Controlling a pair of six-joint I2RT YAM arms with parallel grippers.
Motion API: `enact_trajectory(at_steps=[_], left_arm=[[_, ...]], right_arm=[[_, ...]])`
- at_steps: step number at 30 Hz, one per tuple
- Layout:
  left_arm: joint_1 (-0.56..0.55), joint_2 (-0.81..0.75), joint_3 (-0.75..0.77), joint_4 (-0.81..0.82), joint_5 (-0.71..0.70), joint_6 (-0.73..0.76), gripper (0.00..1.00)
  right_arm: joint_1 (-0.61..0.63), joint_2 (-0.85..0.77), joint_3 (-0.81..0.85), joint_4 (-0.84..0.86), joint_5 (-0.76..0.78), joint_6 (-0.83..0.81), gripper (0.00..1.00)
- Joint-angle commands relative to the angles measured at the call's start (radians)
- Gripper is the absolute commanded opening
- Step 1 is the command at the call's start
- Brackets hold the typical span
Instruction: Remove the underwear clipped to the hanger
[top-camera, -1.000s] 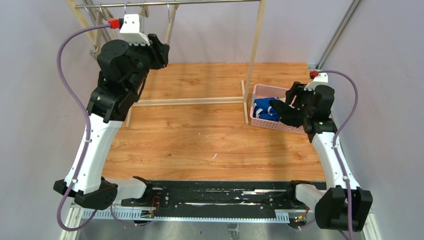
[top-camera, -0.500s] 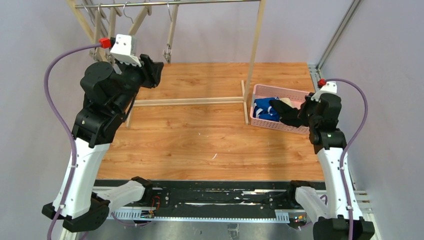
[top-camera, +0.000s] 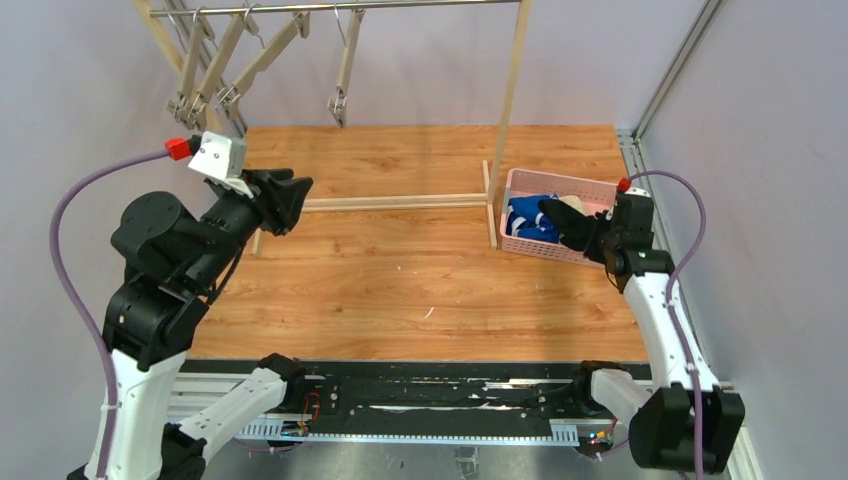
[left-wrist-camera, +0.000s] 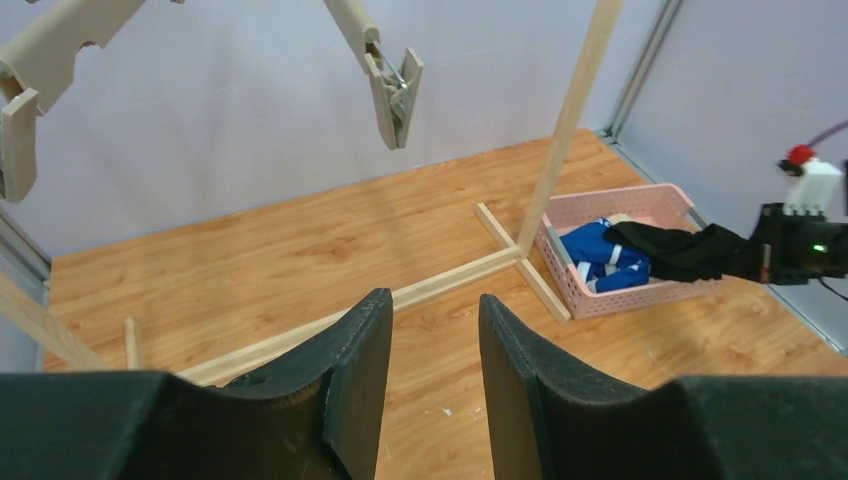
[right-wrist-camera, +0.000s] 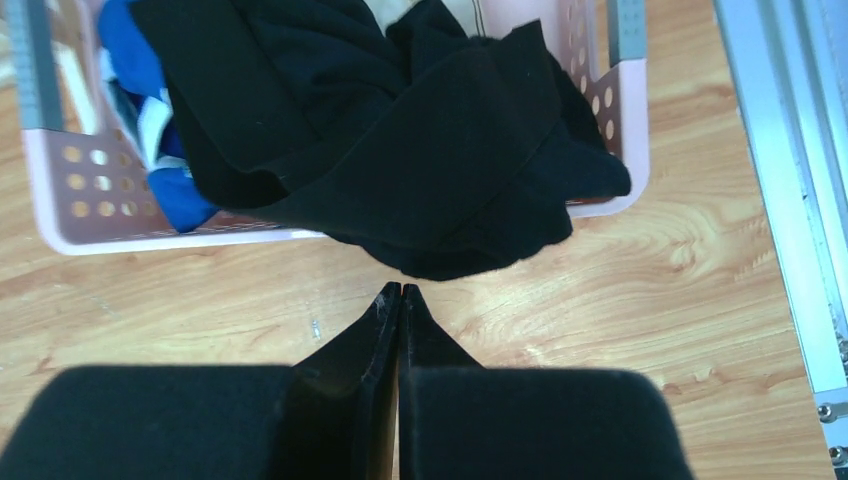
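Mid-right overhead, black underwear (top-camera: 562, 224) droops over the pink basket (top-camera: 528, 245); right gripper (right-wrist-camera: 400, 290) pressed together empty, left gripper (left-wrist-camera: 432, 330) spread.

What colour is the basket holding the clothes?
The basket is pale pink, seen best in the right wrist view.

The soft black cloth briefs (right-wrist-camera: 420, 150) looked matt and crumpled, the bright blue cloth briefs with white trim (right-wrist-camera: 120, 40) just as soft, and the pink perforated plastic basket (right-wrist-camera: 180, 235) was smooth with a faint sheen. The orange-brown wood-grain tabletop (top-camera: 400, 270) was smooth and lightly glossy. The pale bare-wood rack frame (top-camera: 510, 110) looked matt under its shiny round metal rail (top-camera: 400, 6).
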Motion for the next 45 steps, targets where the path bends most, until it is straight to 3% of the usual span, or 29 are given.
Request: enact_trajectory(at_steps=[1, 7, 10, 12, 14, 19, 30, 38, 45], left_arm=[[0.006, -0.027, -0.011, -0.054, 0.062, 0.007, 0.45], [0.007, -0.1, -0.074, -0.082, 0.08, -0.012, 0.45], [0.006, -0.144, -0.129, -0.124, 0.031, -0.007, 0.44], [0.007, -0.173, -0.169, -0.147, -0.005, -0.007, 0.44], [0.006, -0.209, -0.217, -0.153, -0.035, -0.013, 0.44], [0.006, -0.297, -0.32, -0.157, -0.134, -0.032, 0.44], [0.007, -0.391, -0.464, -0.166, -0.292, -0.089, 0.43], [0.007, -0.46, -0.552, -0.157, -0.366, -0.093, 0.43], [0.006, -0.494, -0.557, -0.159, -0.383, -0.081, 0.45]], right_arm=[[-0.015, 0.129, 0.036, 0.064, 0.026, -0.015, 0.01], [-0.034, 0.337, 0.193, 0.074, -0.031, -0.048, 0.0], [-0.035, 0.351, 0.253, 0.058, -0.096, -0.061, 0.01], [-0.035, 0.326, 0.257, 0.058, -0.096, -0.055, 0.07], [-0.035, 0.284, 0.251, 0.041, -0.081, -0.054, 0.19], [-0.033, 0.119, 0.176, 0.053, -0.062, -0.046, 0.34], [-0.032, -0.292, 0.139, -0.104, -0.088, -0.067, 0.45], [-0.032, -0.575, 0.133, -0.169, -0.048, -0.063, 0.46], [-0.032, -0.644, 0.143, -0.186, -0.003, -0.048, 0.48]])
